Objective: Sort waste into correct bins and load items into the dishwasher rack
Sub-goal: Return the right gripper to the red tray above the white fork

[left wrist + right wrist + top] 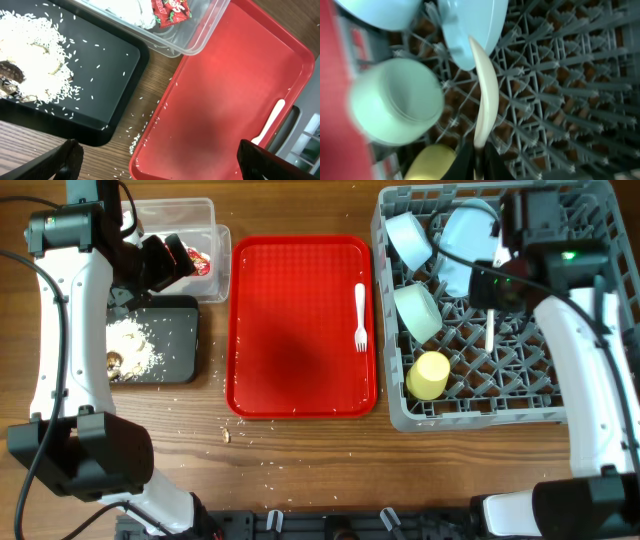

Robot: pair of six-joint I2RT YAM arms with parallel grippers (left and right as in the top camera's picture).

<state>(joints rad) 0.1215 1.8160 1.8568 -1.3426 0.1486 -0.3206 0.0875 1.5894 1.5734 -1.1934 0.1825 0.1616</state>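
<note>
My left gripper (163, 262) (165, 165) is open and empty, hovering over the gap between the black tray (180, 330) (110, 65) and the red tray. Beige food scraps (130, 345) (35, 65) lie in the black tray. The red-and-white wrapper (200, 263) (170, 10) lies in the clear tub (190, 220) (200, 35). My right gripper (492, 298) (479, 155) is shut on the white spoon (490, 330) (485, 90) above the grey rack (520, 395) (560, 100). The rack holds the blue bowl (410, 238) (380, 10), blue plate (465, 240) (475, 30), green bowl (418, 310) (395, 100) and yellow cup (428, 375) (432, 162).
The red serving tray (290, 330) (225, 95) lies at the centre with the white fork (360, 315) (270, 120) near its right edge. Small crumbs (226, 435) are scattered on the wooden table in front of the trays.
</note>
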